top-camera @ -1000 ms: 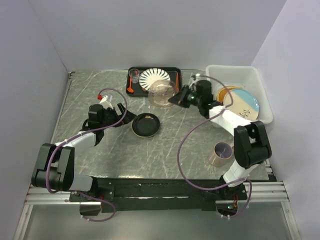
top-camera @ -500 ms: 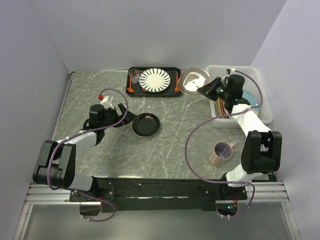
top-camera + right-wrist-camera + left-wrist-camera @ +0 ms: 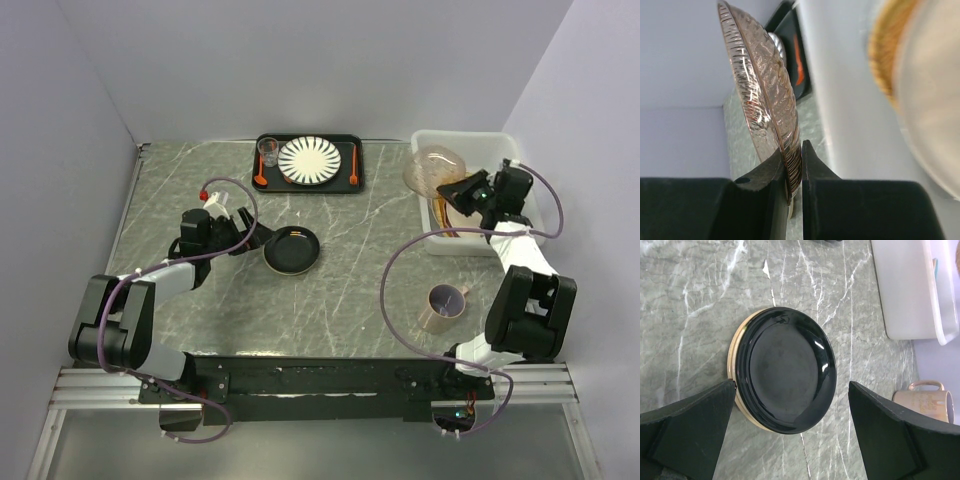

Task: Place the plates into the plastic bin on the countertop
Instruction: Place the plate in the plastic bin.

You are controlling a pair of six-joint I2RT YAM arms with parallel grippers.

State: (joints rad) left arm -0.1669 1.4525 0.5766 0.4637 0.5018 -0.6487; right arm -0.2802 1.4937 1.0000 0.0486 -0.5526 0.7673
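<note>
Top external view: right tool (image 3: 458,190) is clamping the rim of a glassy brown patterned plate (image 3: 430,170), holding it tilted steeply on edge over the left side of the plastic bin (image 3: 500,140). Left tool (image 3: 254,236) is sitting with jaws spread wide, just beside the small black plate (image 3: 292,250), which is lying flat on a beige plate on the counter (image 3: 350,290), well apart from the bin.

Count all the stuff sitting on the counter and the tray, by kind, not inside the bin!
Plates: at least 3 (black plate, beige plate under it, striped plate)
Cups: 2 (mug, glass)
Orange utensils: 2
Tray: 1
Bin: 1
Total: at least 9
Left out: the clear plate held in the air.
</note>
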